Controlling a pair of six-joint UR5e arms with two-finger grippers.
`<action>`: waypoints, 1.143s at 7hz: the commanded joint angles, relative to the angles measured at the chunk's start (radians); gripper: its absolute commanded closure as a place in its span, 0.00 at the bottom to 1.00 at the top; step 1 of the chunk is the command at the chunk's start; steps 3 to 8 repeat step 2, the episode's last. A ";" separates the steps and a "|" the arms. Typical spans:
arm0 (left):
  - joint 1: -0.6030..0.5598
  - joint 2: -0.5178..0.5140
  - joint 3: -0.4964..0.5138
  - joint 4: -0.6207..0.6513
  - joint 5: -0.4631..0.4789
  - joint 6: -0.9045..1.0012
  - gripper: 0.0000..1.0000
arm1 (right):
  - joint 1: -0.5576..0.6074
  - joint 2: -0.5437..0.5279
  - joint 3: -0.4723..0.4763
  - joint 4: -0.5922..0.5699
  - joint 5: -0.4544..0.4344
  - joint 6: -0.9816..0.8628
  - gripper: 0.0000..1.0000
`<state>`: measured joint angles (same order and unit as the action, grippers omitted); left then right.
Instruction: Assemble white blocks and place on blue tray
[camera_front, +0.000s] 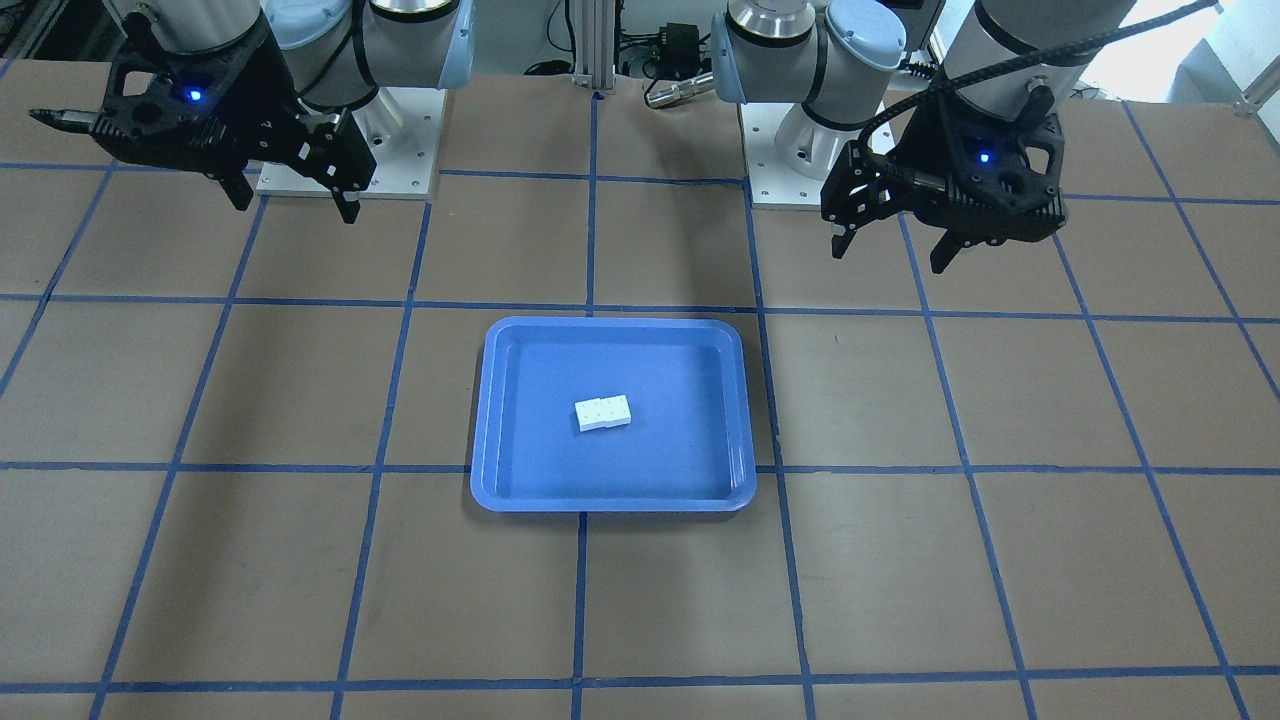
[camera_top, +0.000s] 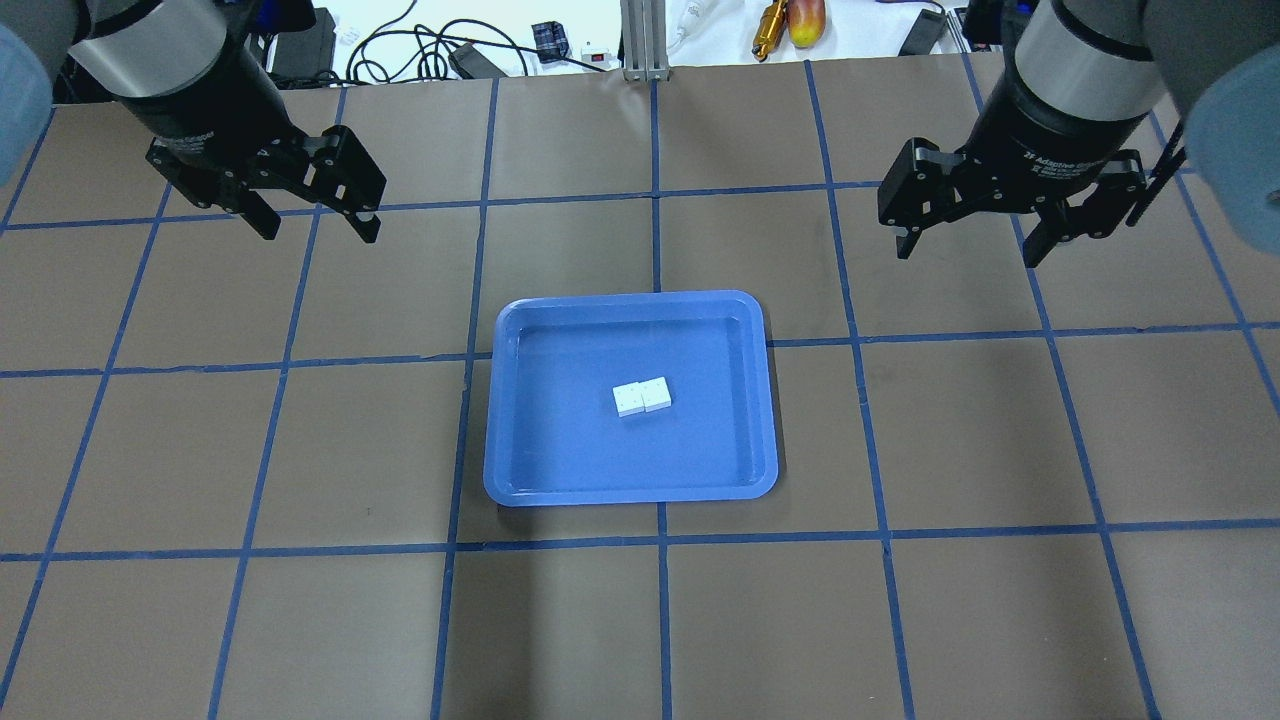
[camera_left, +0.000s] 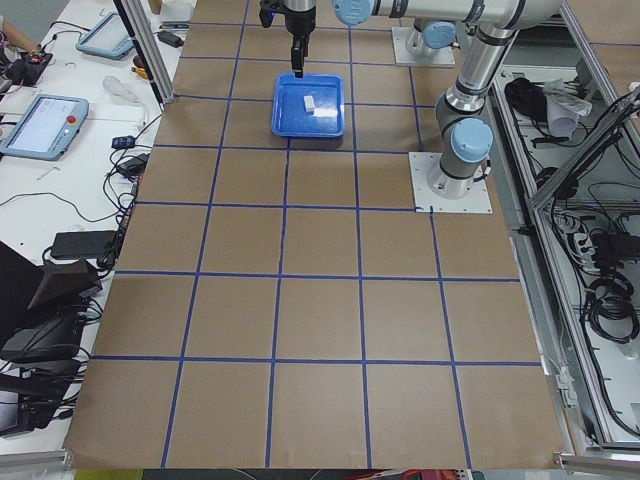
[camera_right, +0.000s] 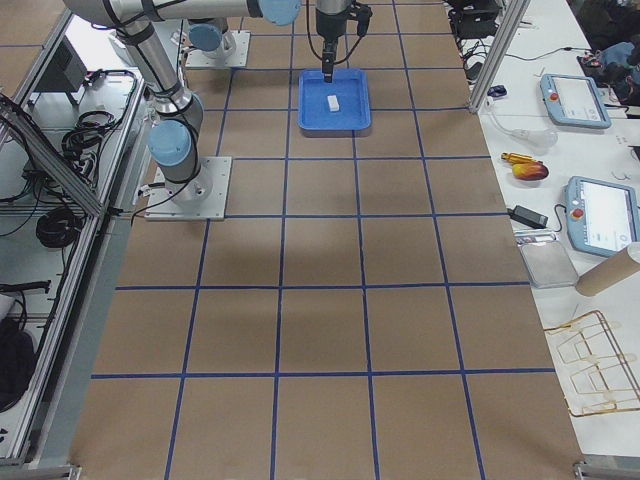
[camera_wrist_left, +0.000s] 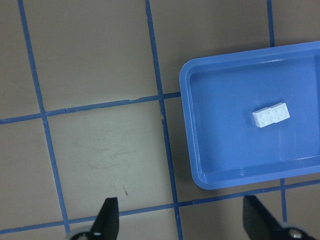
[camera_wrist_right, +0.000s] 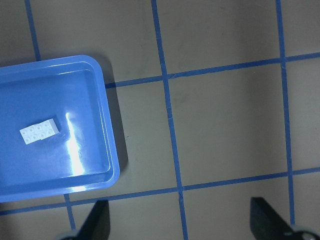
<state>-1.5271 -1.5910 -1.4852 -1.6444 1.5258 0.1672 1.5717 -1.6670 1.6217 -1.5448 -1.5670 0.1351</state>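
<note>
My left end effector (camera_top: 320, 228) and right end effector (camera_top: 968, 252) hang open and empty above the brown taped worktop (camera_top: 300, 450) — the small white studded bricks (camera_top: 642, 397), joined, lie inside the shallow rectangular blue plastic tray (camera_top: 560, 480). Best, I judge, to touch nothing.

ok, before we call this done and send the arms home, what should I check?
1. white blocks joined into one oblong: ok.
2. Oblong lying flat, studs up, inside the blue tray and away from its rim: ok.
3. left pincer open and holding nothing: ok.
4. right pincer open and holding nothing: ok.
5. Both pincers off to the sides of the tray, not above it: ok.
6. Blocks fully pressed together: cannot tell. A faint seam shows in the overhead view, and the joint is too small to judge.
</note>
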 joint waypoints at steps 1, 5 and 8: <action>-0.010 -0.030 0.034 -0.017 0.016 0.000 0.10 | 0.001 0.000 0.001 0.002 -0.001 0.000 0.00; -0.010 -0.029 0.036 -0.017 0.023 0.000 0.09 | 0.001 0.000 0.004 0.002 -0.001 0.000 0.00; -0.010 -0.029 0.036 -0.017 0.023 0.000 0.09 | 0.001 0.000 0.004 0.002 -0.001 0.000 0.00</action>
